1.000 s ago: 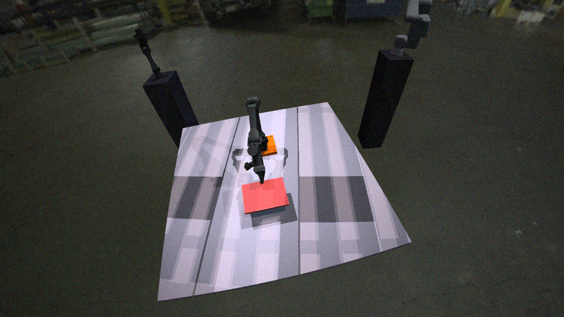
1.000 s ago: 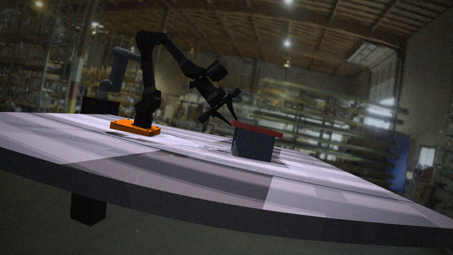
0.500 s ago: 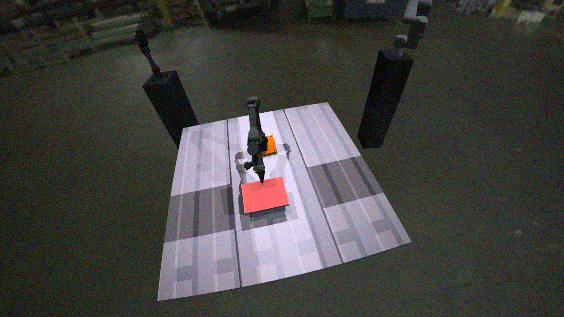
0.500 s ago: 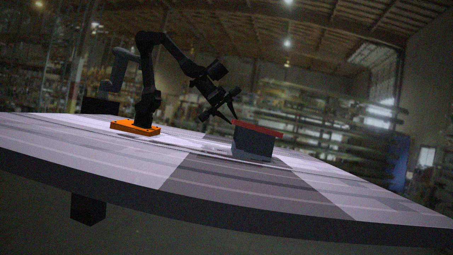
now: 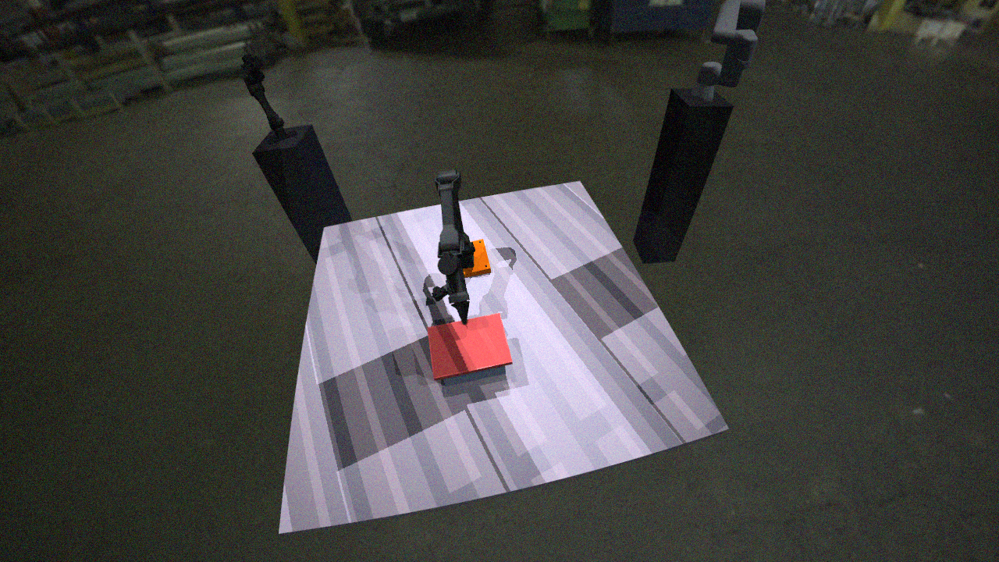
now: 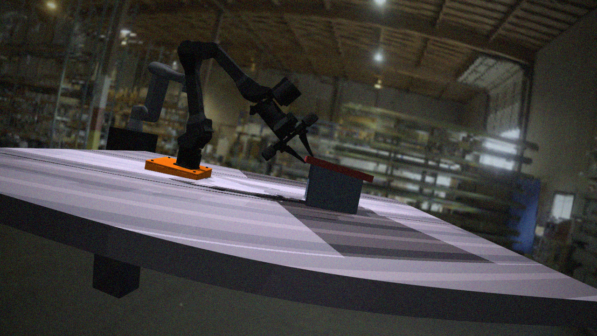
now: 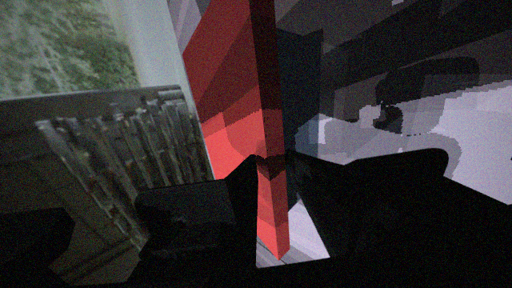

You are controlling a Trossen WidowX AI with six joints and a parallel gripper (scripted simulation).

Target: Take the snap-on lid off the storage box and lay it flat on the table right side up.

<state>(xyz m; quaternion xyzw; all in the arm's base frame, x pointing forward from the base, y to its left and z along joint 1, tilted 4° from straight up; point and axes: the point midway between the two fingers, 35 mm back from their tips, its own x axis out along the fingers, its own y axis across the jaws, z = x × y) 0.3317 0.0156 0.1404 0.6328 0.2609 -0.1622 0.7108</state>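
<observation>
Red lid gripped at its near edge, resting on the box

The striped surface point(image 5: 572, 391) carries the dark storage box point(image 6: 332, 192), which the top view hides almost fully under the red lid point(image 5: 469, 344); the exterior view shows the box walls. The inside of the box cannot be seen. The wrist and exterior views show the fingers pinching the lid's edge near a corner, with the gripper point(image 6: 305, 155) at the side facing the orange base plate point(image 6: 157, 165).

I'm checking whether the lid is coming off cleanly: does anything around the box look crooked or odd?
The red lid is askew: the tool is shut on its edge nearest the arm, which sits raised, while the far edge still rests on the dark box. The box itself stands upright on the table; nothing looks damaged.
</observation>
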